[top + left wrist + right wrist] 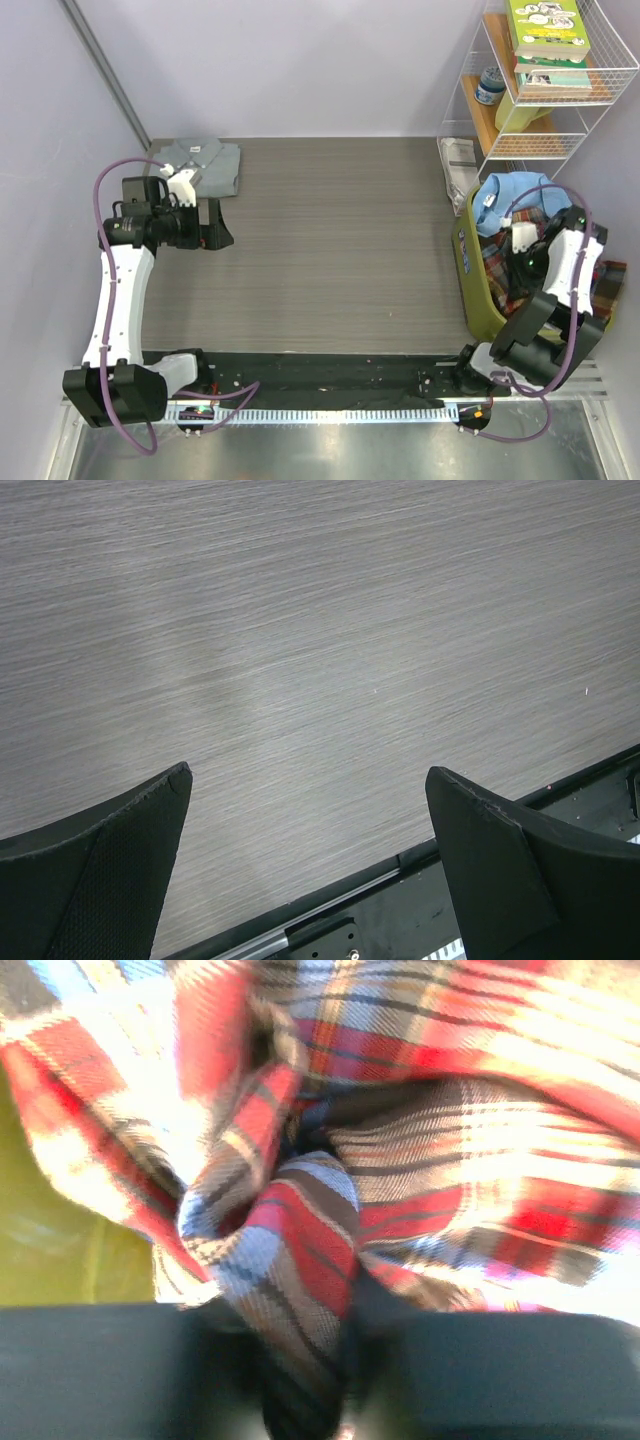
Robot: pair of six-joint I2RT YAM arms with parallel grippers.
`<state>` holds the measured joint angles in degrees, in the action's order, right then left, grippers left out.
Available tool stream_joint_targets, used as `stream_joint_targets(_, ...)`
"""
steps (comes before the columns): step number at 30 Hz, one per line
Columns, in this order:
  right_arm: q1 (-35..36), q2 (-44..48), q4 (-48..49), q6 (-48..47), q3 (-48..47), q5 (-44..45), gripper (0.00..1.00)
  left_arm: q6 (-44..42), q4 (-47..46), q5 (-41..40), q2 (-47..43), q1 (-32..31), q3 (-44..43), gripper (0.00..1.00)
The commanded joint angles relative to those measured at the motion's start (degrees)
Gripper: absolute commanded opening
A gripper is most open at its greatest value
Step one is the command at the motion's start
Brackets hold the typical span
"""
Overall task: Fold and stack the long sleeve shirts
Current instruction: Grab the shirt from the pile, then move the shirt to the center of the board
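Right tool clamped on a bunched fold of the plaid shirt, down in the bin; left tool open and empty, grey shirt folded just beyond it; lifting could snag the blue garment, or the thin pinch could slip.

I see a matt grey wood-grain table, a plain grey cloth shirt, a soft woven flannel plaid shirt, a smooth olive bin and a white wire rack.
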<state>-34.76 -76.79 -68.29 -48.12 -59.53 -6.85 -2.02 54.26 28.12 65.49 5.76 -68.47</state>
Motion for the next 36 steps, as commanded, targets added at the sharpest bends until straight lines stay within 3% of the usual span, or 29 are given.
stream_joint_targets(1, -1.4, 4.6, -4.0, 0.5, -16.1, -6.6, 0.04, 0.2, -1.9, 1.0, -0.1, 0.4, -1.9, 1.00)
stream_joint_targets(7, -1.4, 7.2, -7.9, 7.7, -40.6, -12.8, 0.01, 0.7, -2.8, 1.8, -0.3, 0.3, -3.6, 1.00)
stream_joint_targets(18, -1.4, 2.8, 6.3, 26.7, -71.1, -18.0, 0.01, 4.1, -7.1, -0.5, -0.8, 0.4, -3.9, 1.00)
stream_joint_targets(23, -1.4, 3.8, 19.9, 36.6, -71.8, -21.4, 0.01, 6.4, -8.8, -0.7, -0.2, 0.4, -3.5, 1.00)
stream_joint_targets(27, -1.4, 2.6, 29.0, 48.5, -72.6, -29.4, 0.01, 8.4, -10.2, -0.1, 0.5, 0.4, -3.3, 1.00)
stream_joint_targets(29, -1.4, 1.5, 34.9, 55.3, -73.1, -37.8, 0.01, 9.0, -10.8, 0.0, 0.6, 0.3, -3.3, 1.00)
stream_joint_targets(30, -1.4, 1.5, 38.5, 64.9, -71.1, -40.8, 0.01, 9.3, -11.1, 0.0, 0.7, 0.4, -3.3, 1.00)
stream_joint_targets(31, -1.4, 1.6, 49.1, 70.6, -69.1, -48.4, 0.01, 10.0, -11.5, -0.1, 0.8, 0.4, -3.3, 1.00)
stream_joint_targets(33, -1.0, 3.3, 66.6, 87.2, -58.7, -52.6, 0.01, 10.4, -11.9, -0.2, 0.9, 0.3, -3.3, 1.00)
stream_joint_targets(34, -0.3, 3.3, 80.9, 99.7, -56.2, -54.2, 0.01, 10.8, -12.1, -0.3, 0.8, 0.4, -3.3, 1.00)
stream_joint_targets(36, 7.2, 0.8, 77.6, 98.6, -57.5, -53.8, 0.01, 11.2, -12.6, -0.8, 0.6, 0.4, -3.1, 1.00)
